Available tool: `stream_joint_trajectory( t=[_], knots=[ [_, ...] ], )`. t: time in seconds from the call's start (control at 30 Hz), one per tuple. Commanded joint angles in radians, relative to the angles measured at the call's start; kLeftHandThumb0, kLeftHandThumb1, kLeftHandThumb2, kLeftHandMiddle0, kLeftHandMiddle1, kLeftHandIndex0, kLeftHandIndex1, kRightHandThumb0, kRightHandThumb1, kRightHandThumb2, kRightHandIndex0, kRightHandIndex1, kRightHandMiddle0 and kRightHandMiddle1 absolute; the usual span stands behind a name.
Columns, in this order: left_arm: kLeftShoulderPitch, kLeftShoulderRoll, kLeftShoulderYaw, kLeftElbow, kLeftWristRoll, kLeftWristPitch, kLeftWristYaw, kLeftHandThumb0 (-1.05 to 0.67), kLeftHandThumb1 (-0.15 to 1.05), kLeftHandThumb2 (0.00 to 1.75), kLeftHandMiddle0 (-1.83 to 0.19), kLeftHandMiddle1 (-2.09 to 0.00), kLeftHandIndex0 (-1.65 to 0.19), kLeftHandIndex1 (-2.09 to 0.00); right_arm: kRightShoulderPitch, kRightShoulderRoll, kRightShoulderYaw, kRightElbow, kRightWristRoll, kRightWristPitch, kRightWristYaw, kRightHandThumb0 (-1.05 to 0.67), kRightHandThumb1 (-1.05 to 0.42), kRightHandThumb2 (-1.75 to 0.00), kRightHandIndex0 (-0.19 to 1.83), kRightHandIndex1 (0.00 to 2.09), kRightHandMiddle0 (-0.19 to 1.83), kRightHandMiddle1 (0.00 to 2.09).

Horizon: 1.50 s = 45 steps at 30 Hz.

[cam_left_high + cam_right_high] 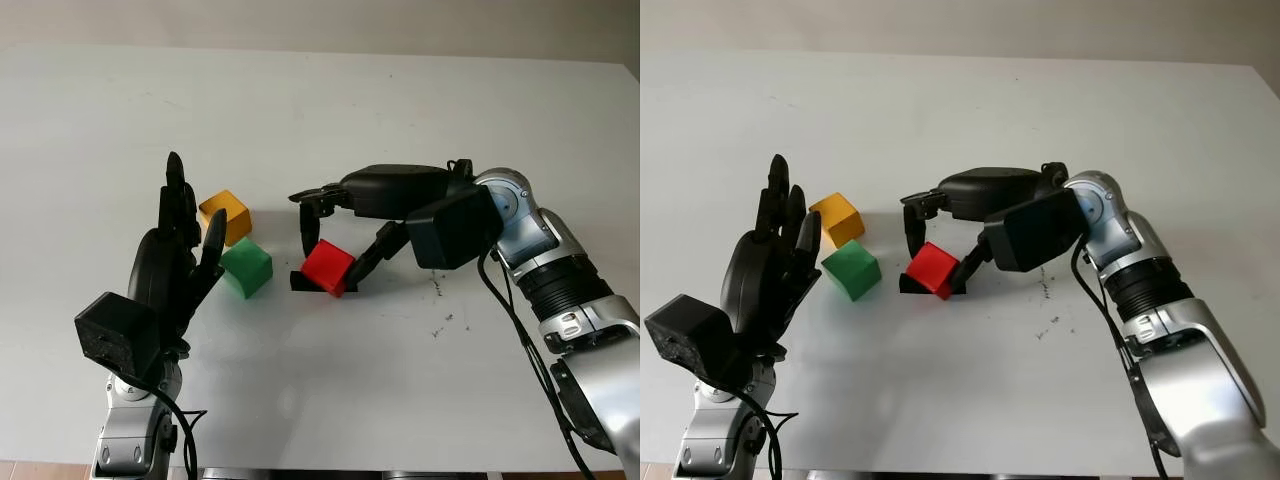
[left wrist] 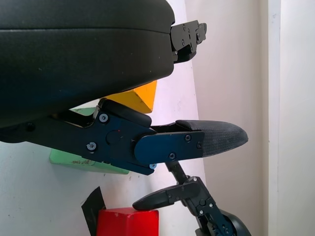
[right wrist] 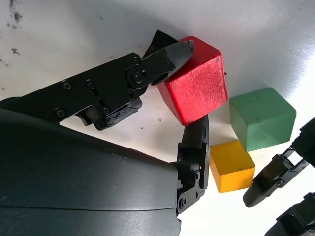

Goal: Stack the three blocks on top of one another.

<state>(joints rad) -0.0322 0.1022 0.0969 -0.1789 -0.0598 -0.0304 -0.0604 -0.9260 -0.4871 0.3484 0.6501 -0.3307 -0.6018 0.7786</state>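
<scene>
Red block (image 3: 196, 81) pinched between right hand (image 1: 335, 235) fingers (image 3: 172, 54); tilted.

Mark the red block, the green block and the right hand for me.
red block (image 1: 328, 265), left eye view, on its top face.
green block (image 1: 247, 267), left eye view, on its top face.
right hand (image 3: 189, 83), right wrist view, midway between the fingertips gripping the red block.

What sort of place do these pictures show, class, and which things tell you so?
Probably a robot lab or test bench. A plain white table with scuff marks stands against a bare wall, carrying a red block, green block and yellow block. The right hand grasps the red one; the left hand is open beside the others.
</scene>
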Motion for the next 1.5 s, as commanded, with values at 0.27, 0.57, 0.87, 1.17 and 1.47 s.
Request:
stream_joint_trajectory(
  t=[0.27, 0.57, 0.87, 1.17, 1.47],
  knots=[
    [0.016, 0.008, 0.002, -0.014, 0.004, -0.008, -0.006, -0.76, 1.05, 0.48, 0.19, -0.01, 0.19, 0.0, -0.029, 0.003, -0.002, 0.046, -0.009, -0.004, -0.016, -0.41, -1.0, -0.05, 0.09, 0.04, 0.32, 1.39],
    [0.016, 0.004, 0.001, -0.014, 0.0, -0.004, -0.003, -0.76, 1.05, 0.48, 0.19, -0.02, 0.19, 0.0, -0.016, 0.002, 0.002, 0.055, -0.009, -0.035, -0.018, -0.41, -0.98, -0.05, 0.11, 0.06, 0.34, 1.36],
    [0.021, 0.003, 0.001, -0.016, -0.001, -0.008, -0.004, -0.75, 1.05, 0.48, 0.19, -0.01, 0.19, 0.0, -0.014, 0.002, 0.021, 0.036, -0.032, -0.021, -0.011, -0.43, -1.0, -0.06, 0.11, 0.06, 0.35, 1.29],
    [0.025, 0.005, 0.0, -0.014, 0.005, -0.015, -0.005, -0.76, 1.05, 0.48, 0.19, -0.01, 0.19, 0.0, -0.002, 0.011, 0.016, 0.017, -0.029, 0.011, -0.017, -0.42, -1.0, -0.05, 0.11, 0.05, 0.37, 1.29],
    [0.028, 0.003, 0.001, -0.027, 0.011, 0.007, 0.006, -0.77, 1.05, 0.47, 0.19, -0.03, 0.19, 0.0, 0.001, 0.01, 0.016, 0.02, -0.041, -0.001, -0.05, -0.43, -0.99, -0.05, 0.11, 0.05, 0.27, 1.29]
  ],
)
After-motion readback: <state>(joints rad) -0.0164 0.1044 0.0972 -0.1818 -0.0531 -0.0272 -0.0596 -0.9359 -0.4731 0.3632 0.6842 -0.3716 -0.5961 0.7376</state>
